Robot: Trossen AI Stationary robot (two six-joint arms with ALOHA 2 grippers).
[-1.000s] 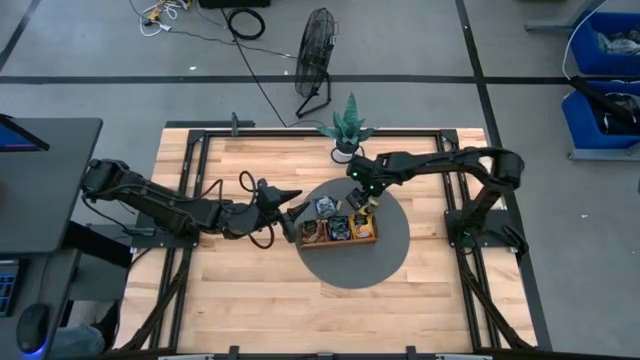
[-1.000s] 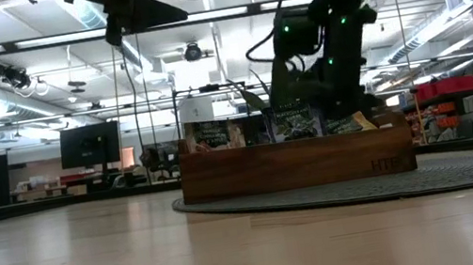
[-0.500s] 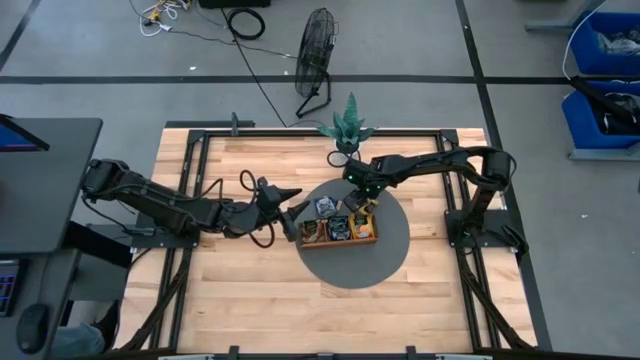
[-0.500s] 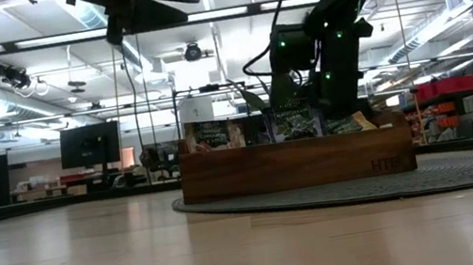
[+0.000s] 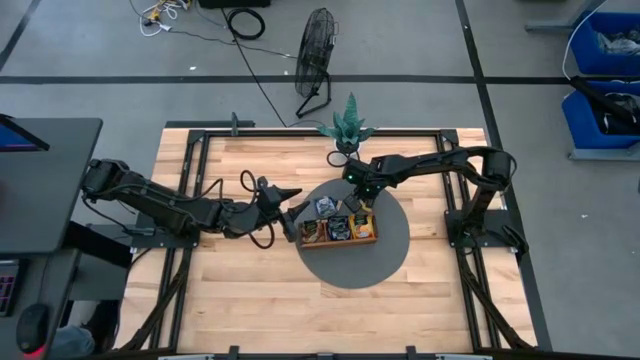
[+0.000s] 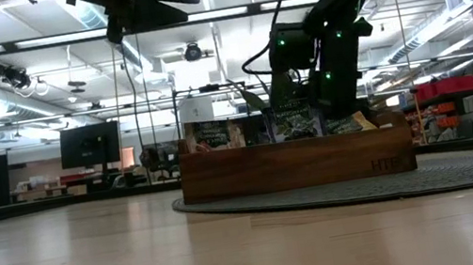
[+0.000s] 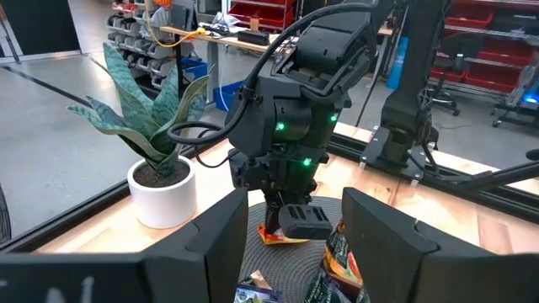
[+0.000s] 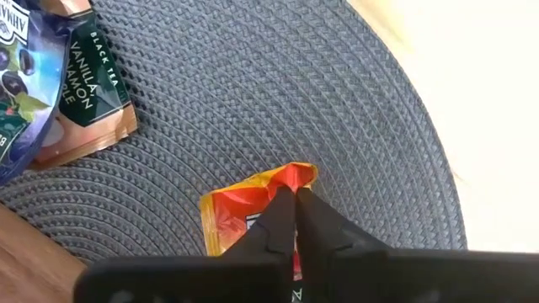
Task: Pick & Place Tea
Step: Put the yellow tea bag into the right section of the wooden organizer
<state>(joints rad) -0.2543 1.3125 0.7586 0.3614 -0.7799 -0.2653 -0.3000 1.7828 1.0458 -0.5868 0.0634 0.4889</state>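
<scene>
A pale wooden table [image 5: 240, 290] in a black metal frame stood on a grey concrete floor [image 5: 90, 70] crossed by dark tape lines. A black floor fan [image 5: 318, 45] and loose cables [image 5: 245, 20] lay beyond it. Blue bins [image 5: 608, 50] sat to one side. Long ceiling lights [image 6: 32, 43] lit a workshop behind.

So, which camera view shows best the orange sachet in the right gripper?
The right wrist view: the orange sachet fills the middle, pinched between the right gripper fingers above the grey mat. The left wrist view shows it small under that gripper. High view: a speck. Low view: hidden.
</scene>
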